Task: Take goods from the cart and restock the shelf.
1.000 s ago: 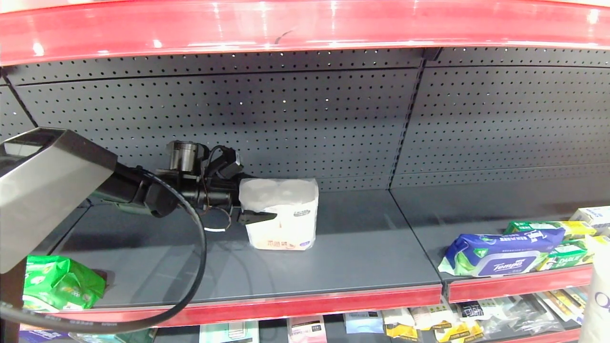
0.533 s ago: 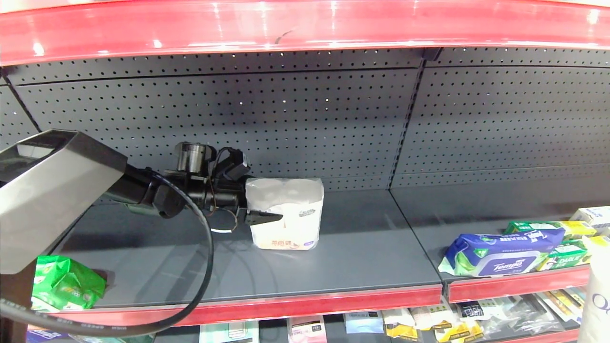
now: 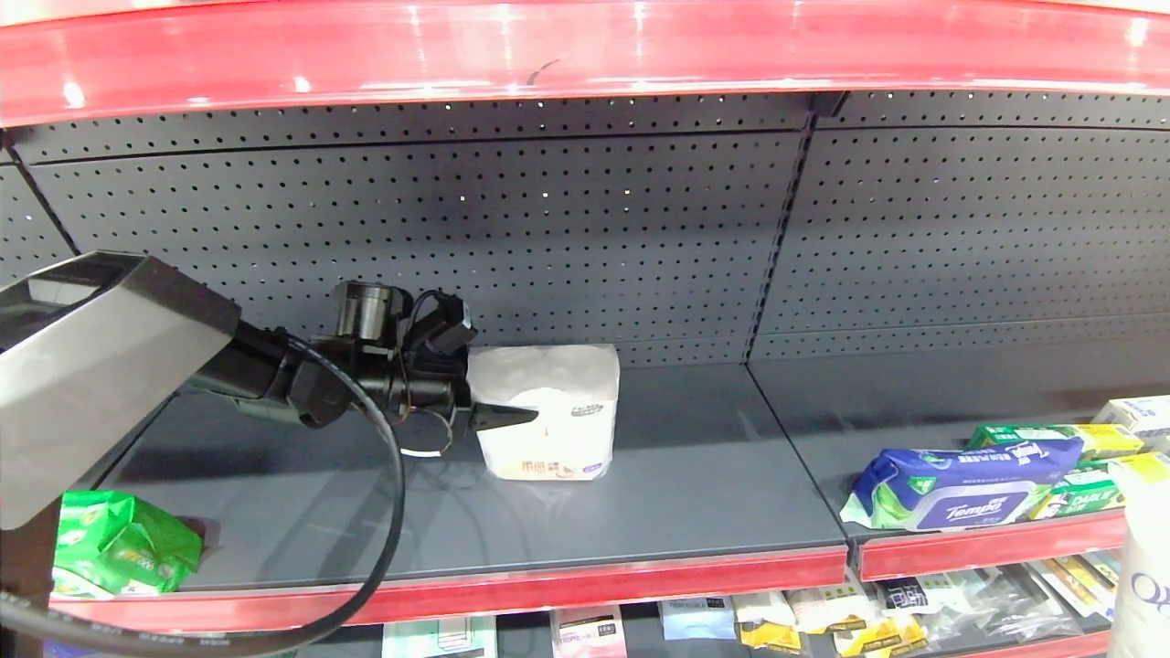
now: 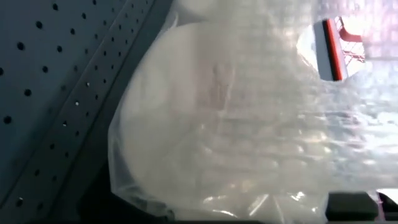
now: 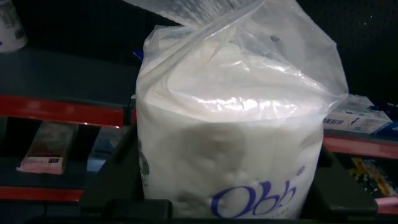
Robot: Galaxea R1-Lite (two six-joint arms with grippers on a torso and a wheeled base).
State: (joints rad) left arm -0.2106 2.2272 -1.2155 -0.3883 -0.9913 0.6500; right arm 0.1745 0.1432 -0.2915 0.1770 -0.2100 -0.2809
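On the grey shelf [image 3: 695, 475] the fingers of the left gripper [image 3: 521, 402] clamp the standing toilet-roll pack [image 3: 558, 402]; the grip has only just closed and calls for sliding the pack next, while the right gripper [image 5: 227, 205] grips a second pack [image 5: 236, 124].

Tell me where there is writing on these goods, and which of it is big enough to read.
White roll pack, mid-shelf: small dark print and an orange label, too small to read.
Second roll pack, at the right edge: big blue lettering low on its front, readable.
Blue wipes pack: white lettering on a dark label, readable.
Green bag: print too small.
Green boxes: print too small.
Packets below: blurred.
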